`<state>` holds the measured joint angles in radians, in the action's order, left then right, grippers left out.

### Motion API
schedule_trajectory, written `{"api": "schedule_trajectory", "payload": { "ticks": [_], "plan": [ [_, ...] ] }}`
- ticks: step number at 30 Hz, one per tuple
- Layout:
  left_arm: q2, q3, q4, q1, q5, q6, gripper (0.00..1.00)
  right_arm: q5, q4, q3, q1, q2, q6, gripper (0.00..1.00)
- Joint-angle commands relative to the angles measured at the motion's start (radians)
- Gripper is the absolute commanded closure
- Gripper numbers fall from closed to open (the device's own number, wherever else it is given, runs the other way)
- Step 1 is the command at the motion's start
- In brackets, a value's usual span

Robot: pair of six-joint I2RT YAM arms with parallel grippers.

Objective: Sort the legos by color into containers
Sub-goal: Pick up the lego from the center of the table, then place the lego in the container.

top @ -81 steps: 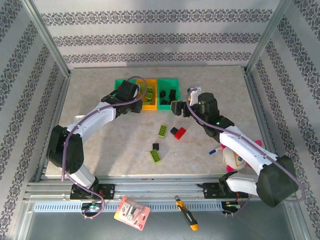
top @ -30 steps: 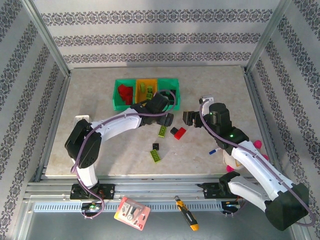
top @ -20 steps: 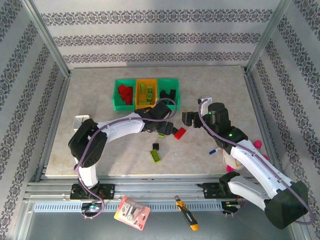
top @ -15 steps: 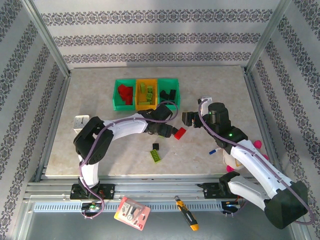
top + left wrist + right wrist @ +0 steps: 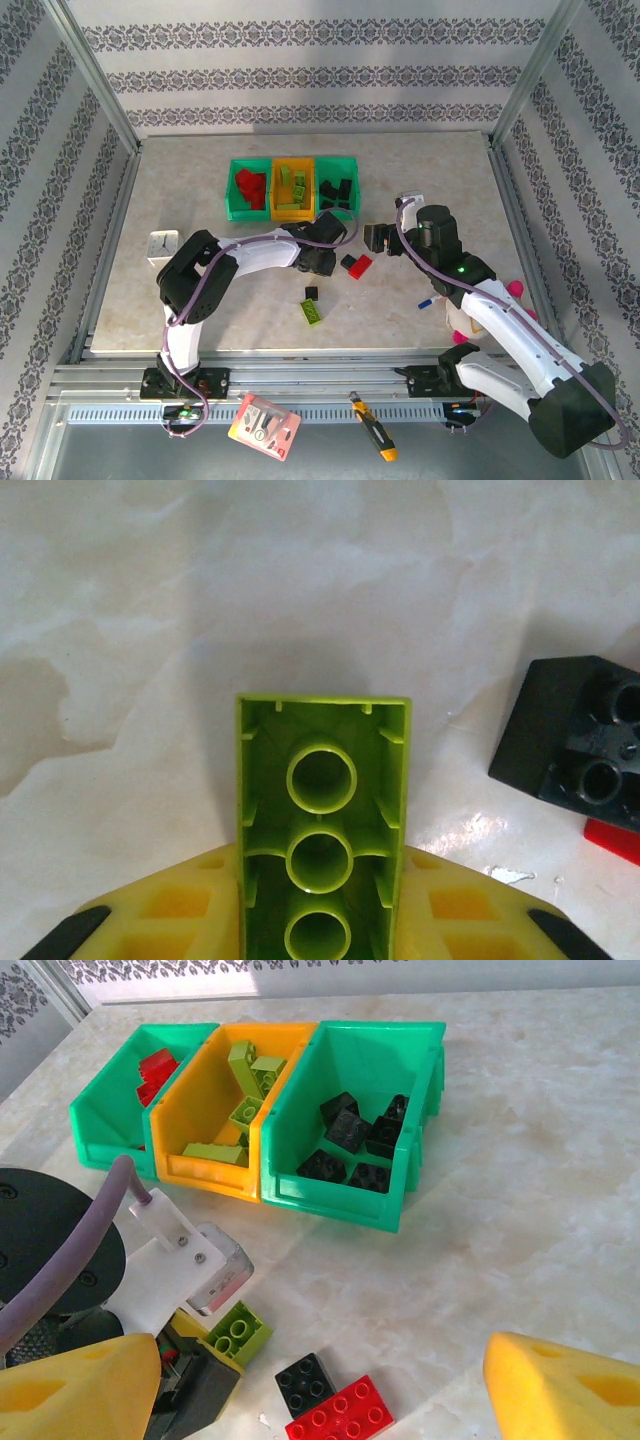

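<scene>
I can read no text anywhere; the red card [image 5: 265,427] at the near edge may carry print, but it is too small for me.

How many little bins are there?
3, joined in a row: left green bin holding red bricks, middle orange bin holding lime bricks, right green bin holding black bricks.

Bins [image 5: 294,160] at bench [image 5: 190,190] rear, bricks [image 5: 292,185] inside each. Loose bricks [image 5: 313,311] mid-bench, before bins. Clock [image 5: 160,244] far left. Pen [image 5: 427,300] right of loose bricks.
</scene>
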<state>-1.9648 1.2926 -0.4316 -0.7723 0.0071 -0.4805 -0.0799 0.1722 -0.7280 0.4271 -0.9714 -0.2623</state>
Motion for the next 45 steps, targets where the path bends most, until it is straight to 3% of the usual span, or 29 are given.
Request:
{"api": "schedule_trajectory", "payload": {
  "ticks": [1,9,15,27,36,38,41,45],
  "plan": [
    [0.035,-0.017,0.035,-0.010,-0.015,-0.014,0.76,-0.021,-0.020,0.002,-0.008,0.005,0.000,0.16],
    [0.187,-0.067,0.084,0.005,-0.146,-0.016,0.79,-0.036,-0.032,0.008,-0.007,-0.003,-0.010,0.16],
    [0.233,-0.028,0.082,0.103,-0.170,-0.003,0.82,-0.050,-0.048,0.010,-0.007,-0.018,-0.019,0.16],
    [-0.005,0.292,0.075,0.310,-0.159,0.081,0.83,-0.076,-0.094,0.004,0.006,-0.079,-0.045,0.15],
    [-0.181,0.485,0.040,0.366,-0.140,0.090,0.83,-0.070,-0.085,-0.005,0.008,-0.085,-0.040,0.15],
    [-0.193,0.507,0.031,0.366,-0.135,0.095,0.75,-0.073,-0.085,-0.007,0.007,-0.088,-0.040,0.15],
    [-0.175,0.507,0.034,0.366,-0.116,0.113,0.45,-0.068,-0.079,-0.008,0.008,-0.089,-0.043,0.15],
    [-0.091,0.438,0.073,0.361,-0.119,0.145,0.20,-0.052,-0.037,-0.014,0.007,-0.109,-0.043,0.15]
  ]
}}
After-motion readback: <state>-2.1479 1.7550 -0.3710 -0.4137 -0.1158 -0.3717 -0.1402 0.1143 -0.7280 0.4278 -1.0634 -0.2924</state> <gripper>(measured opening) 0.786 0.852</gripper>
